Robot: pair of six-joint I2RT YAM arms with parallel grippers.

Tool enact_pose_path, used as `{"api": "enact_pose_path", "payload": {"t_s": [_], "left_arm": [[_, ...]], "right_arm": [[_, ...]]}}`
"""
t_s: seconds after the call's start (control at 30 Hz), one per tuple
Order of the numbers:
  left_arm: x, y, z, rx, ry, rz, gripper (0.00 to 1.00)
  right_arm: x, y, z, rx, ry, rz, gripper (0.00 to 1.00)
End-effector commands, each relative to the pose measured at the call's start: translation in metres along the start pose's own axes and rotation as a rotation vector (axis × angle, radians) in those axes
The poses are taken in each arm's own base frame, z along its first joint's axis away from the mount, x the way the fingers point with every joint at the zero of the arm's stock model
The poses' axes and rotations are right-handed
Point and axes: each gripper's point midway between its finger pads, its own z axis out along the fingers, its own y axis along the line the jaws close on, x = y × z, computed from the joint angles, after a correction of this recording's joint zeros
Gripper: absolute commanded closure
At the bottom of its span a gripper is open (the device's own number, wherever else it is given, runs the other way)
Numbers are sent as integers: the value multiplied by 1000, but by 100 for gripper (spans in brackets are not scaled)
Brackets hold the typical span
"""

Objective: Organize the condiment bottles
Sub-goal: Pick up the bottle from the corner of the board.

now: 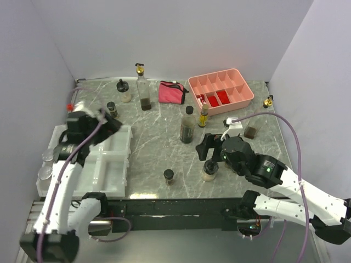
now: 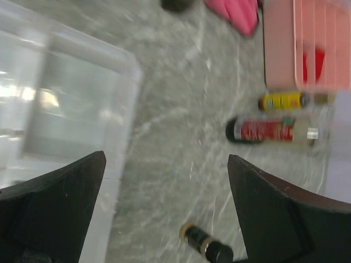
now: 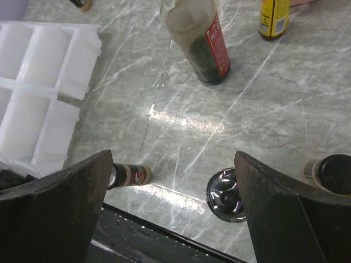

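Condiment bottles stand scattered on the marble table (image 1: 159, 148). A tall gold-topped bottle (image 1: 144, 90), a black-topped bottle (image 1: 123, 90) and a small black-lidded jar (image 1: 112, 109) stand at the back left. A dark bottle with a red label (image 1: 187, 126) and a small yellow bottle (image 1: 203, 116) stand in the middle. A spice jar (image 1: 169, 176) and a black-lidded jar (image 1: 209, 170) stand near the front. My left gripper (image 1: 107, 123) is open and empty over the white tray's far right corner. My right gripper (image 1: 211, 148) is open and empty just above the front black-lidded jar (image 3: 225, 194).
A white compartment tray (image 1: 104, 161) lies at the left, with two small jars (image 1: 46, 164) inside its left edge. A pink tray (image 1: 219, 90) and a pink pouch (image 1: 171, 92) sit at the back. A jar (image 1: 250, 130) and a small gold bottle (image 1: 268, 101) stand at the right.
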Motion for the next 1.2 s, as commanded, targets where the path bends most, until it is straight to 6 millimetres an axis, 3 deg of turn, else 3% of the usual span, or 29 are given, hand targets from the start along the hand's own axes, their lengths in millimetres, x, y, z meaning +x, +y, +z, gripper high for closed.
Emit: {"api": "enact_pose_path", "payload": {"t_s": [0.0,0.17,0.2,0.3,0.37,0.4,0.47,0.5,0.57,0.7,0.9,1.17], "left_arm": [[33,-56,8,86,82,224,1],[79,-99,3,147,133,380,1],[98,-113,-5,213,178,425,0],[131,-128,-15,297,244,510,1],[145,-131,-17,309,265,539,5],[161,-137,-18,328,294,576,7],[177,-140,-19,325,321,627,7],[201,-134,-20,294,377,695,6],[212,-140,-20,268,382,750,5],[261,-136,-18,225,496,874,5],[292,-130,-12,185,550,936,11],[296,-119,-9,162,559,924,13]], "right_arm": [[-14,0,-7,-35,-85,45,0],[-15,-7,-11,-25,-106,38,0],[-14,-9,-12,-17,-102,35,0],[-14,-13,-11,5,-104,30,0],[-13,-13,-12,-5,-105,25,0],[-14,-11,-13,-14,-112,26,0],[-15,-11,-13,-21,-117,25,0],[-16,-11,-14,-18,-122,26,0],[-18,-13,-14,-7,-127,36,0],[-19,-13,-15,-6,-126,46,0],[-21,-14,-19,-16,-140,55,0],[-21,-14,-21,-22,-145,60,0]]}}
